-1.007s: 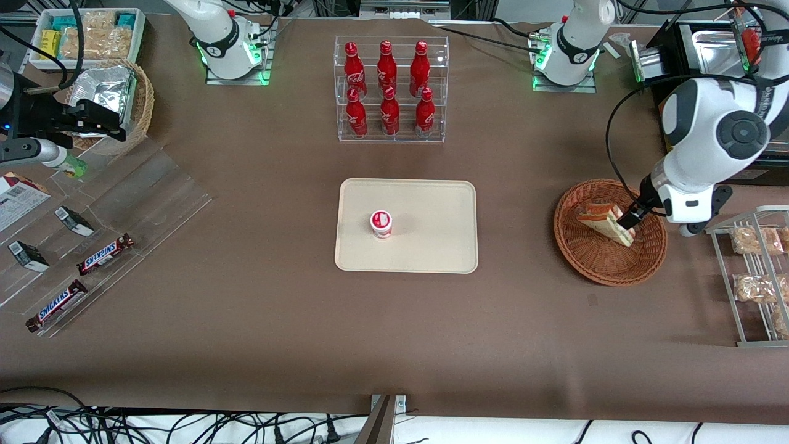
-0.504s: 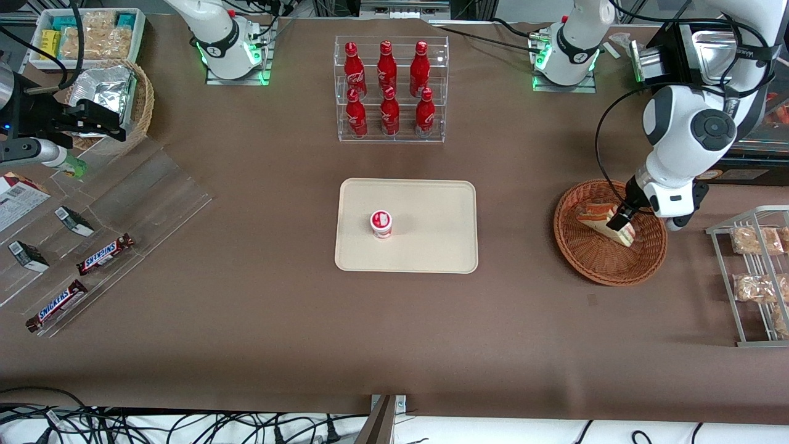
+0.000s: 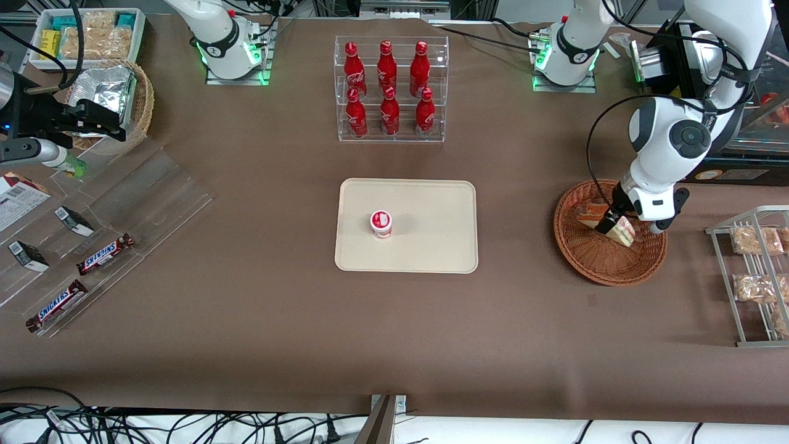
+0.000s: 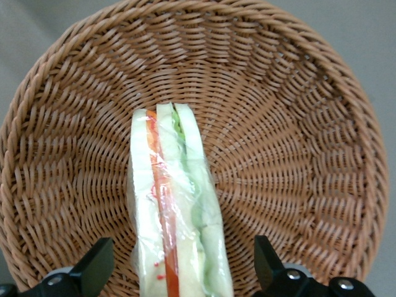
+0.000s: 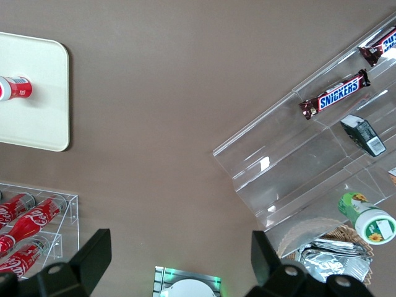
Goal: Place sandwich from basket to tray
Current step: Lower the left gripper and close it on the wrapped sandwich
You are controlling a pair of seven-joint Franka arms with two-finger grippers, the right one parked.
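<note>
The gripper [image 4: 179,272] hangs open astride the sandwich [image 4: 176,216] in the basket [image 4: 297,124], near the desk's working-arm edge, poised to clamp it.

We see the left arm reaching down from its base near the table's edge farthest from the front camera, at the working arm's end. Its white elbow joint is bent above the table, and the forearm and wrist slope downward toward the basket. The gripper [image 3: 610,223] hangs low at the end of the wrist. In the wrist view, its two dark fingers [image 4: 93,267] stand wide apart, not closed on anything.
</note>
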